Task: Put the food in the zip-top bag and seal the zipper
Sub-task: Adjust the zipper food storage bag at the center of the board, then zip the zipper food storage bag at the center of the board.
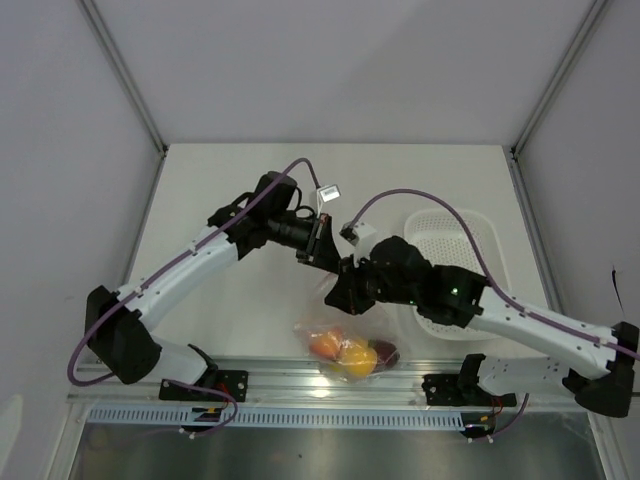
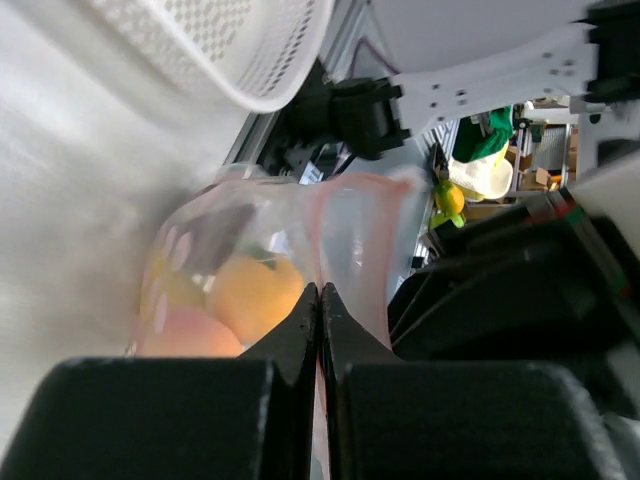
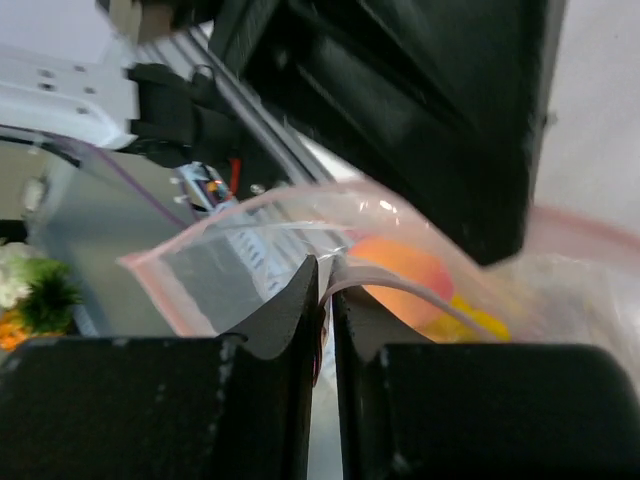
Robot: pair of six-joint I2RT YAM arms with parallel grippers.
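The clear zip-top bag (image 1: 350, 345) hangs low over the table's near edge with the food inside: an orange-red piece (image 1: 325, 345), a yellow piece (image 1: 358, 358) and a dark red piece (image 1: 386, 354). My left gripper (image 2: 319, 287) is shut on the bag's top edge, pinching the pink zipper (image 2: 318, 225); orange-yellow fruit (image 2: 255, 295) shows through the film beside it. My right gripper (image 3: 325, 265) stands with its jaws a narrow gap apart, and the bag's pink-edged rim (image 3: 160, 285) lies loosely between them. Orange fruit (image 3: 400, 275) sits just beyond. Seen from the top camera, both grippers meet above the bag (image 1: 338, 280).
A white perforated basket (image 1: 455, 260) lies on the table at the right, partly under my right arm. The aluminium rail (image 1: 300, 375) with both arm bases runs just below the bag.
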